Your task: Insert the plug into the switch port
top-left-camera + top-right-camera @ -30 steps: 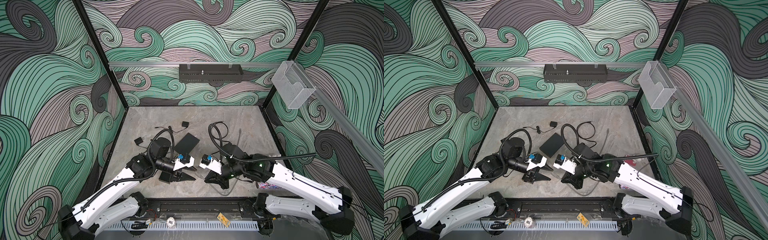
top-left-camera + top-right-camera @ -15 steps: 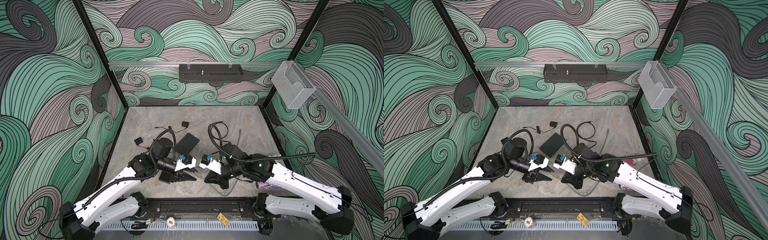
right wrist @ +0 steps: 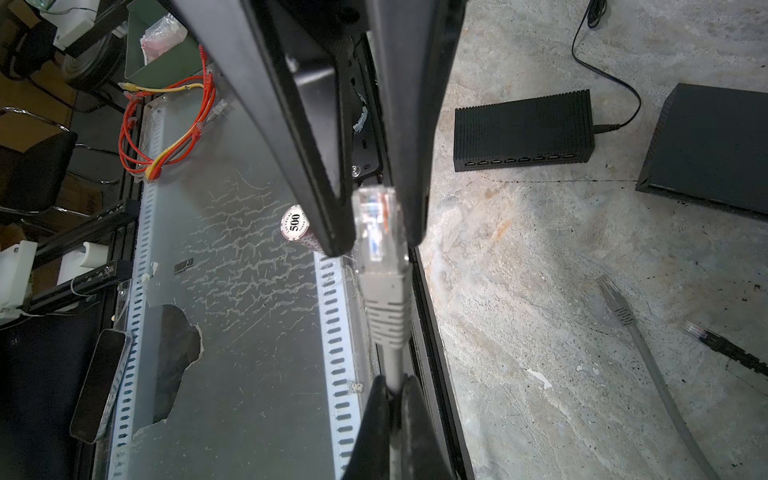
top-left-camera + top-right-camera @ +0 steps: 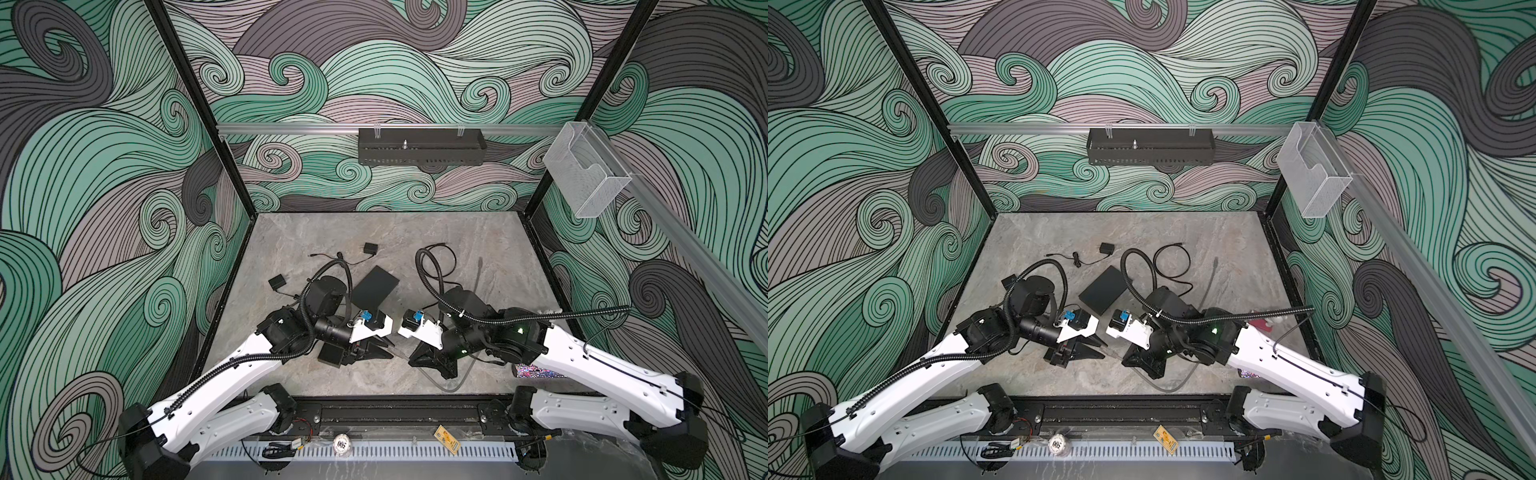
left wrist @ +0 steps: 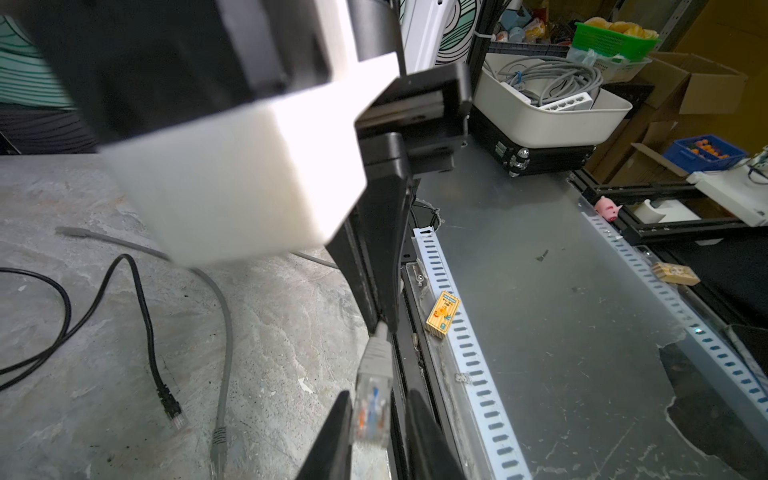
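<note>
Handing the plug from one arm to the other is, I judge, the step in hand.

In both top views the left gripper and right gripper meet tip to tip at lower centre of the frame, above the surface. The plug between them is too small to make out there.

In the left wrist view the plug sits at lower centre between the left gripper's jaws. They stand slightly apart, with a sliver of gap on one side.

In the right wrist view the right gripper, at bottom centre, is clamped on the grey cable just behind the plug. The switch lies at upper right, well apart, its row of ports facing the camera.

The next move calls for a firm left clamp, a right release, then squaring the plug to a port.
</note>
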Available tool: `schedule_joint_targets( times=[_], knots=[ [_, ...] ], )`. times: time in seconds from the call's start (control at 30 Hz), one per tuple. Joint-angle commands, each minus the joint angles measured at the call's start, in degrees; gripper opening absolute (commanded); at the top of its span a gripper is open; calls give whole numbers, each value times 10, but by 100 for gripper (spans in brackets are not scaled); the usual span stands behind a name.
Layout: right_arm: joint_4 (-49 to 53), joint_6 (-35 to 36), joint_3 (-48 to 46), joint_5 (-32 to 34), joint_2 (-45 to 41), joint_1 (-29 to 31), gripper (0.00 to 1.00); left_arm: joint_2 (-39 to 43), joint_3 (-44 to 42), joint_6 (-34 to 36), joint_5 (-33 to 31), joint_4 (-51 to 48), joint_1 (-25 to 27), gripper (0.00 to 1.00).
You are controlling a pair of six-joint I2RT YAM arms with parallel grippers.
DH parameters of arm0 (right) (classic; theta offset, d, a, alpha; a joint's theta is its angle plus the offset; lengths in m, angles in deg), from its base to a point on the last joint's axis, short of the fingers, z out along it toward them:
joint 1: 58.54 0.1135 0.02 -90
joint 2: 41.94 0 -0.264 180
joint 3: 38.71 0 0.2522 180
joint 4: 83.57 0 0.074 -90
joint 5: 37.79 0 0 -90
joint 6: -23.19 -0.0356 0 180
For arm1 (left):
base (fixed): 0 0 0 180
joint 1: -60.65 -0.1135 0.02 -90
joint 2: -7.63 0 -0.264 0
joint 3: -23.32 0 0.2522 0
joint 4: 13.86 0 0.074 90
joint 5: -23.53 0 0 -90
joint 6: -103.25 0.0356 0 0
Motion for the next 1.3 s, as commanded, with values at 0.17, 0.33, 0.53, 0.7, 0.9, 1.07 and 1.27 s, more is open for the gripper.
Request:
schedule_joint_targets(
  times=[0.17, 0.33, 0.53, 0.7, 0.9, 1.07, 1.27],
  knots=[
    [-1, 0, -2, 15, -7, 2, 1, 1, 33, -20, -25, -16, 3, 20],
    [-2, -6, 9, 70, -27, 2, 36, 15, 31, -29, -42, -24, 3, 18],
    [-49, -37, 3, 150, -76, 2, 99, 28, 27, -60, -73, -15, 3, 16],
    [-88, -64, -6, 127, -69, 2, 99, 36, 33, -98, -128, -15, 3, 9],
    [-91, -71, -23, 127, 25, 3, 96, 77, 26, -188, -319, -42, 2, 47],
    [-93, -51, -41, 116, 108, 19, 81, 125, 40, -305, -469, -81, -22, 72],
    [-95, -15, -53, 183, 199, 76, 69, 167, 72, -457, -592, -170, -76, 75]
  ],
)
